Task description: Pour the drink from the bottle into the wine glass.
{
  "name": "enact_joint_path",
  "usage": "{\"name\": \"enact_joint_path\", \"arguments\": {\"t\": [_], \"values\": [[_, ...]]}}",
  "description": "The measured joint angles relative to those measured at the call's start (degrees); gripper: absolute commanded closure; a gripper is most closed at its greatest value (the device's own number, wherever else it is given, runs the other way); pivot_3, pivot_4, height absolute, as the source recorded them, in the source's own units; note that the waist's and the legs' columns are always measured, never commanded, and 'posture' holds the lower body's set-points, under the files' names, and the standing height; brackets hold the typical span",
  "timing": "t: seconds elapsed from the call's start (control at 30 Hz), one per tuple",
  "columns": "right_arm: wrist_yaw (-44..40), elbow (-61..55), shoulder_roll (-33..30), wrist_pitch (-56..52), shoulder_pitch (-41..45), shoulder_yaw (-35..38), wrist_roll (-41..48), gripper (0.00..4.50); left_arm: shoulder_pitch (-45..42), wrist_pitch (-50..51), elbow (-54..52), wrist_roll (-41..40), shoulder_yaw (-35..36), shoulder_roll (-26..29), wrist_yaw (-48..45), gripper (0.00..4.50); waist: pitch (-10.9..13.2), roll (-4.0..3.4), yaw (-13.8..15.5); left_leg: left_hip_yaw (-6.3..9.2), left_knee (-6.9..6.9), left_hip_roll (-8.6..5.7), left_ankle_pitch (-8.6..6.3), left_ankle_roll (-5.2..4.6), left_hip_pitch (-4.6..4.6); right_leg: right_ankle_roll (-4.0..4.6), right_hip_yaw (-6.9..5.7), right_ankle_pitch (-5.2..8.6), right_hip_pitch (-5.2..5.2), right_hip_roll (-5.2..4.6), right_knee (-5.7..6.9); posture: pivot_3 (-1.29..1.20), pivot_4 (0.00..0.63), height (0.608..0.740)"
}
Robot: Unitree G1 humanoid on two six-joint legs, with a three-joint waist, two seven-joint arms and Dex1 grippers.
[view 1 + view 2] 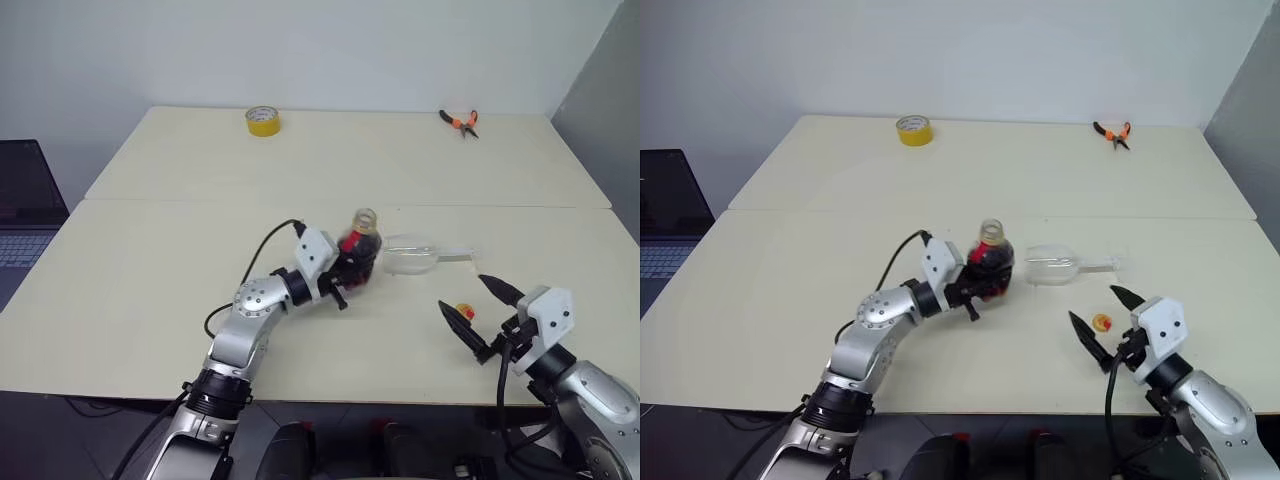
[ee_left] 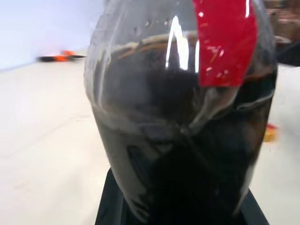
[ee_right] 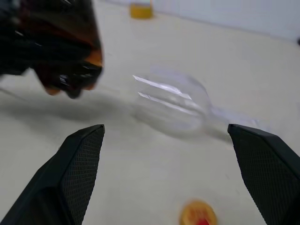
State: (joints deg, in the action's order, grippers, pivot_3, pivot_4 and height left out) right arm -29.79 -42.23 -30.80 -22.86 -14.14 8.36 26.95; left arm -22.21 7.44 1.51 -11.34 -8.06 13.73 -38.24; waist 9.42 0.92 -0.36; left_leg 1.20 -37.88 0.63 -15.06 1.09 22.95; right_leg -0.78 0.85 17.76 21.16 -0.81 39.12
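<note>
Bottle (image 1: 990, 262) in the left gripper (image 1: 978, 281): the black fingers are clamped on its lower ribbed body, cap off, neck open and upright, near the middle of the desk (image 1: 790, 260). The drink (image 2: 187, 154) fills most of it, dark up to the red label, so it should feel bottom-heavy and slosh when tipped; thin ribbed plastic will give under a hard squeeze, and the low hold looks sound for pouring.

The right gripper (image 1: 1108, 322) hangs empty near the front edge toward the right corner, fingers spread wide. Between them on the desk lies the yellow-orange cap (image 1: 1101, 323).

Just beyond, the wine glass (image 1: 1052, 265) lies on its side, bowl toward the bottle and close beside it, stem (image 1: 1098, 264) and foot pointing toward the right edge. It is light, smooth, brittle, and free to roll. It likely has to be stood up before any pouring; the stem just under the bowl seems the safest hold, gently.

Yellow tape (image 1: 913, 129) and pliers (image 1: 1110, 132) sit along the far edge.
</note>
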Motion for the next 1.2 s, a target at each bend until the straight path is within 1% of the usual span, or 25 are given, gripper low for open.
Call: {"name": "enact_joint_path", "arguments": {"t": [0.07,0.1,0.17,0.33,0.43,0.63,0.87,0.93,0.97,1.13,1.2], "values": [[-1.94,-2.63,-3.77,-4.18,5.48,-3.04,2.75,0.00,-0.63,-1.88,2.43,1.80,3.22,-0.51,5.84,3.83,0.03,0.05,-0.04,0.01,-0.02,0.00,0.00,0.00,-0.01,0.00,0.00,-0.01,0.01,0.00,0.01,0.00,0.150,0.740],[-2.57,-3.36,-4.45,-5.34,7.61,-3.94,3.64,0.00,-1.05,-2.37,3.34,2.53,4.43,-0.68,8.12,3.83,0.03,0.09,0.07,0.08,-0.02,0.00,0.00,0.00,0.00,0.00,-0.07,-0.01,0.00,0.00,0.00,0.00,0.150,0.740],[-2.96,-3.35,-4.95,-7.84,13.47,-6.93,4.11,0.00,-1.87,-4.11,5.91,3.49,7.68,-1.10,12.85,3.83,0.04,0.12,0.22,0.11,-0.01,-0.02,0.00,0.00,0.03,0.00,-0.10,-0.01,0.01,0.00,-0.01,0.00,0.150,0.740],[-4.21,0.64,-4.35,-10.18,23.21,-12.46,3.52,0.00,-3.72,-6.80,13.08,3.80,12.07,-1.99,19.14,3.83,0.08,0.23,0.49,0.09,-0.05,-0.17,0.00,0.00,0.09,0.00,-0.14,-0.01,0.02,-0.20,-0.06,0.00,0.150,0.740],[-5.01,2.75,-4.04,-10.21,25.10,-14.37,2.97,0.00,-4.92,-8.07,17.55,3.78,13.49,-2.08,20.79,3.83,0.18,0.40,0.63,0.09,-0.08,-0.17,0.00,0.00,0.13,-0.02,-0.16,-0.02,0.04,-0.23,-0.06,0.00,0.150,0.740],[-5.22,6.99,-0.73,-9.72,30.43,-18.16,0.45,0.00,-11.17,-12.96,29.20,3.74,16.91,-1.80,25.24,3.83,0.23,0.48,0.38,0.09,-0.07,-0.14,0.00,0.00,0.13,-0.04,-0.18,-0.04,0.10,-0.21,-0.02,0.00,0.150,0.740],[-5.34,8.67,0.59,-8.75,31.04,-19.65,-1.65,0.00,-13.18,-18.88,37.69,4.23,18.69,-1.49,28.85,3.83,0.22,0.51,0.34,0.08,-0.09,-0.15,0.01,0.01,0.22,-0.04,-0.19,-0.05,0.17,-0.25,-0.01,0.00,0.150,0.740],[-5.46,8.70,0.78,-8.67,31.04,-19.92,-2.16,0.00,-13.47,-20.55,39.19,4.74,18.67,-1.55,29.19,3.07,0.22,0.51,0.33,0.08,-0.09,-0.15,0.01,0.01,0.18,-0.04,-0.19,-0.05,0.17,-0.24,0.03,0.00,0.150,0.740],[-5.54,8.70,0.80,-8.63,31.04,-19.92,-2.38,0.00,-13.49,-21.05,39.45,4.82,18.66,-1.57,29.28,2.83,0.22,0.51,0.32,0.08,-0.09,-0.15,0.01,0.01,0.17,-0.04,-0.19,-0.05,0.16,-0.24,0.04,0.00,0.150,0.740],[-5.89,8.67,0.81,-8.58,30.99,-19.92,-3.02,0.00,-12.81,-21.79,39.74,4.91,18.57,-2.08,29.51,1.17,0.21,0.51,0.31,0.07,-0.09,-0.14,0.01,0.02,0.18,-0.04,-0.17,-0.05,0.16,-0.24,0.03,0.00,0.150,0.740],[-6.22,8.54,0.71,-8.58,30.78,-19.89,-3.02,0.00,-10.73,-21.63,37.93,4.86,18.45,-2.29,29.13,0.51,0.21,0.51,0.30,0.06,-0.08,-0.14,0.02,0.03,0.18,-0.03,-0.16,-0.05,0.17,-0.25,0.03,0.00,0.150,0.740]]}}
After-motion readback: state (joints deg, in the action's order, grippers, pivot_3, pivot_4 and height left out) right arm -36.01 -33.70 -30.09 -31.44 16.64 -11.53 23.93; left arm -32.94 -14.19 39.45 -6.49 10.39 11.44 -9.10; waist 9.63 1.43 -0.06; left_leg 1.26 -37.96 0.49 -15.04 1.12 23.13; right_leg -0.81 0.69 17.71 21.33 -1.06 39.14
